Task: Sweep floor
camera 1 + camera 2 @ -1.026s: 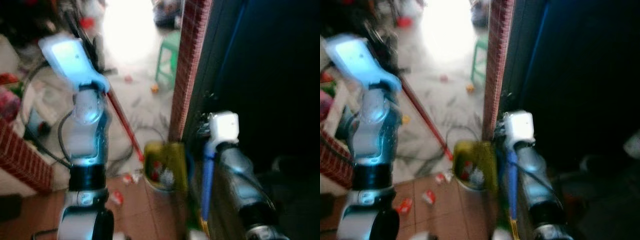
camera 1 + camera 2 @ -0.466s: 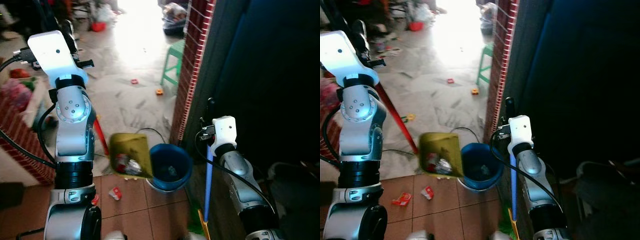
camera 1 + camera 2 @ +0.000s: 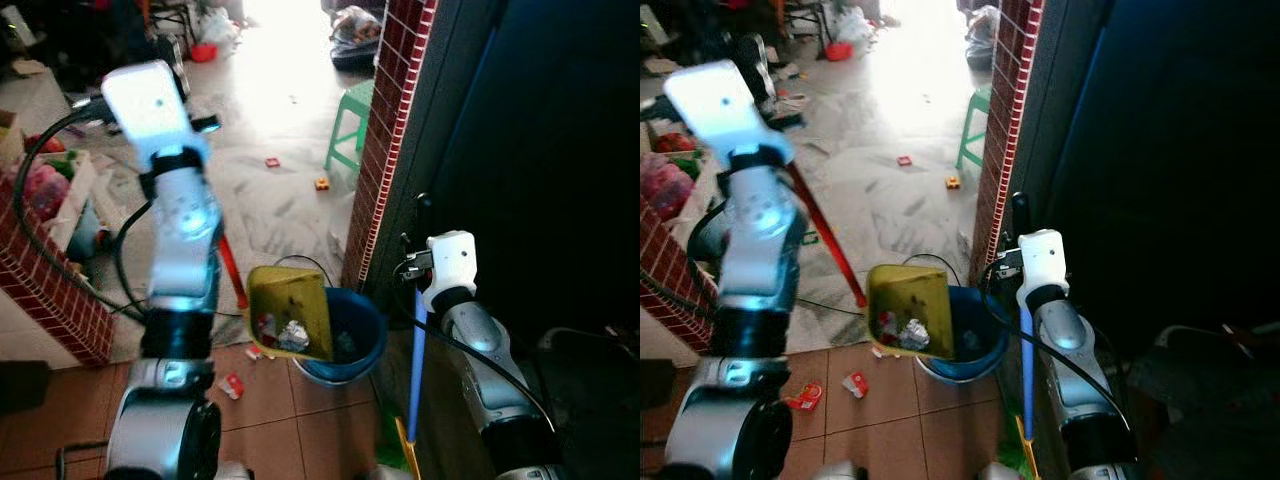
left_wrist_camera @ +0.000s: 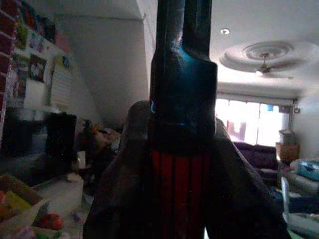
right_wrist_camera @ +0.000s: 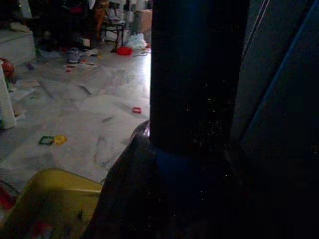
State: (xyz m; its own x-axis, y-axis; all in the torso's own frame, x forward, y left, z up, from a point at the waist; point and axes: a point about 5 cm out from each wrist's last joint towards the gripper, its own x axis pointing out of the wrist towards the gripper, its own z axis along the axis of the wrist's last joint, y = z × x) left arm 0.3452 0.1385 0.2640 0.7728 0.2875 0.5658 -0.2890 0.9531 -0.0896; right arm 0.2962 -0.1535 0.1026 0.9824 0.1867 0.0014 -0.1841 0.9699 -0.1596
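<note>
Your left gripper (image 4: 182, 164) jaws clamp the red dustpan handle (image 3: 232, 272); yellow dustpan (image 3: 290, 310) (holding litter) tilts over the blue bucket (image 3: 355, 340). Right gripper (image 5: 192, 169) jaws clamp the blue broom handle (image 3: 416, 350).

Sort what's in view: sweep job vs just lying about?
Job:
- dustpan, yellow, holding litter, tipped at the bucket
- red handle in the left gripper
- blue broom in the right gripper
- litter on the tiles

Lying about:
- green stool
- small toys on the far floor
- cable
</note>
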